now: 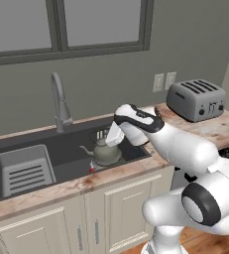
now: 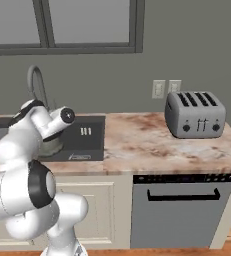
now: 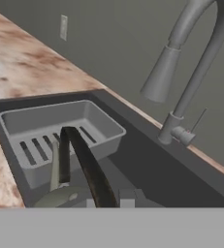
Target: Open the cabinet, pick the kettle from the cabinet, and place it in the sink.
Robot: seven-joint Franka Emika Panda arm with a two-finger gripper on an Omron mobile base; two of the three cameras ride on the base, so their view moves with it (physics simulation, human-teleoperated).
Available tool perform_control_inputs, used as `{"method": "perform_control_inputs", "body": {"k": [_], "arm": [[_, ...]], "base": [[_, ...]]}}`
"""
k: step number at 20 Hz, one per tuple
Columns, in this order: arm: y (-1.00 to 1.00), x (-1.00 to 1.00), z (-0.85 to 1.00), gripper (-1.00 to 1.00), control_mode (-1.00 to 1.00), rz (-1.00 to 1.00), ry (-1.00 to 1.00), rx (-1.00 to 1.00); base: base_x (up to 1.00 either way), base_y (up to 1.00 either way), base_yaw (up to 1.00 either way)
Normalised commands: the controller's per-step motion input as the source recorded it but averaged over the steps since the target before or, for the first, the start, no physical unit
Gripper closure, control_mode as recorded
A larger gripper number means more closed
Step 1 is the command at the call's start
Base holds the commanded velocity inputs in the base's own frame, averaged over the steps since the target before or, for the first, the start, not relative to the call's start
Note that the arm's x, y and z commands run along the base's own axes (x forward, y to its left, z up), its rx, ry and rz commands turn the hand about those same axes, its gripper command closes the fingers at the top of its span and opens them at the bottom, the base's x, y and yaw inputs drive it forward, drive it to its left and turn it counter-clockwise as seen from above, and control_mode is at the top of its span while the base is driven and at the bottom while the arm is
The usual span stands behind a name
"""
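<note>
- The kettle (image 1: 106, 152) sits low inside the sink (image 1: 66, 149), near its right side.
- Its thin handle (image 3: 87, 167) arches up right in front of the hand camera.
- The gripper (image 1: 111, 140) is just above the kettle, still open and lining up on that handle.
- A grey rack (image 1: 24, 171) lies at the sink's left end.
- The tall faucet (image 1: 59, 101) stands behind the sink.
- A toaster (image 1: 196, 99) sits on the counter (image 1: 212, 129) to the right.
</note>
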Motion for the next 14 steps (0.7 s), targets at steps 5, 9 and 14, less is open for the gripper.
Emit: {"method": "perform_control_inputs", "body": {"k": [5, 9, 14], "arm": [[0.19, 0.24, -0.32, 1.0, -1.0, 0.0, 0.0, 0.0], [0.12, 0.3, -0.32, 1.0, -1.0, 0.0, 0.0, 0.0], [0.11, 0.39, -0.3, 1.0, -1.0, 0.0, 0.02, -0.01]], "base": [[0.0, 0.0, 0.0], [0.0, 0.0, 0.0], [0.0, 0.0, 0.0]]}}
